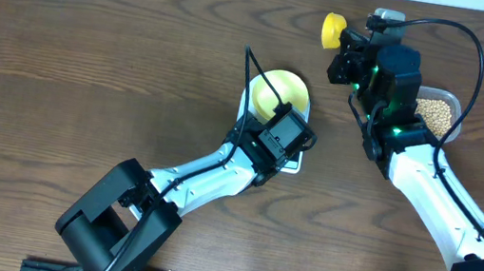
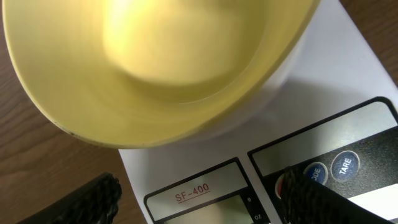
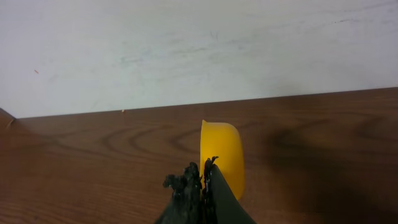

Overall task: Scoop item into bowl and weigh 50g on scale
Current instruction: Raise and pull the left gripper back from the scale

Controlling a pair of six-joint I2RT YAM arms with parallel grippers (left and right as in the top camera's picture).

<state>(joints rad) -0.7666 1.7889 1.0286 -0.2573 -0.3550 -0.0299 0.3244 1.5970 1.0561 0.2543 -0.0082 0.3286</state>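
Note:
The pale yellow bowl [image 1: 279,91] sits on the white scale [image 1: 292,166], which is mostly hidden under the bowl and my left gripper [image 1: 281,134]. In the left wrist view the bowl [image 2: 155,68] fills the top and no beans show in it. Below it lies the scale [image 2: 348,81], and my left gripper [image 2: 202,205] hangs open over the display edge, its fingers [image 2: 87,202] wide apart. My right gripper [image 1: 344,47] is shut on the handle of a yellow scoop [image 1: 333,31], whose cup [image 3: 224,152] is seen edge-on past the fingertips [image 3: 205,171]. The beans [image 1: 435,111] lie to the right.
A clear plastic container [image 1: 456,98] holds the beans at the right, partly under my right arm. The table's far edge meets a pale wall [image 3: 199,50] just behind the scoop. Brown tabletop [image 1: 90,55] spreads to the left.

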